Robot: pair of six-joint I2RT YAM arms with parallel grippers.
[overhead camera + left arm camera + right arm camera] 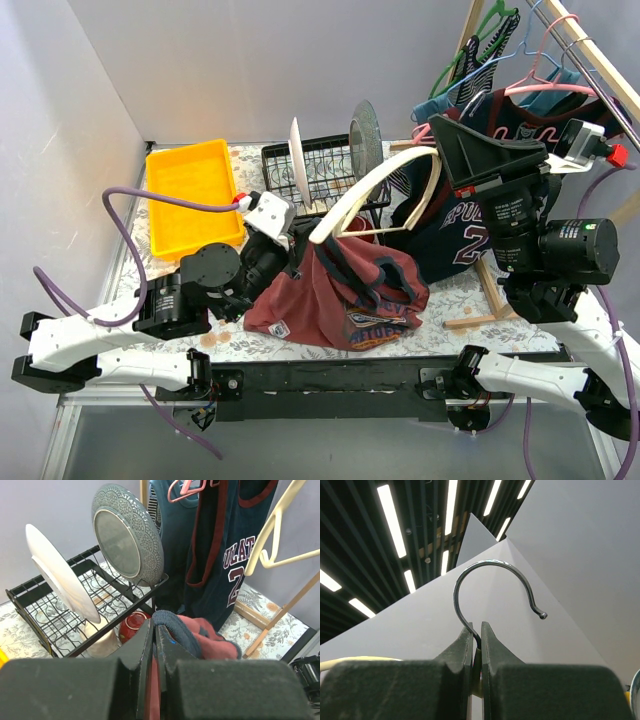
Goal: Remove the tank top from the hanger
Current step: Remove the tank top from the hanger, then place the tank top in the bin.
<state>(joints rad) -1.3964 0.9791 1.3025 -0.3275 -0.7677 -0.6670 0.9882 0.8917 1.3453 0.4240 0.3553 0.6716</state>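
tabletop (440, 340): 1 red tank top (310, 300) (2 plates (296, 165))

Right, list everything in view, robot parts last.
tank top: one, red with blue trim, heaped front centre
hanger: one, cream, above the tank top
jersey: one, navy, hanging right
other hangers: several, pink and green, on the rail, back right
dish rack: one, black, back centre
plates: two, white and grey, upright in the dish rack
bowl: one, red, by the rack
tray: one, yellow, back left
left jaws: one pair, black, shut on the tank top
right jaws: one pair, black, shut on the hanger's hook
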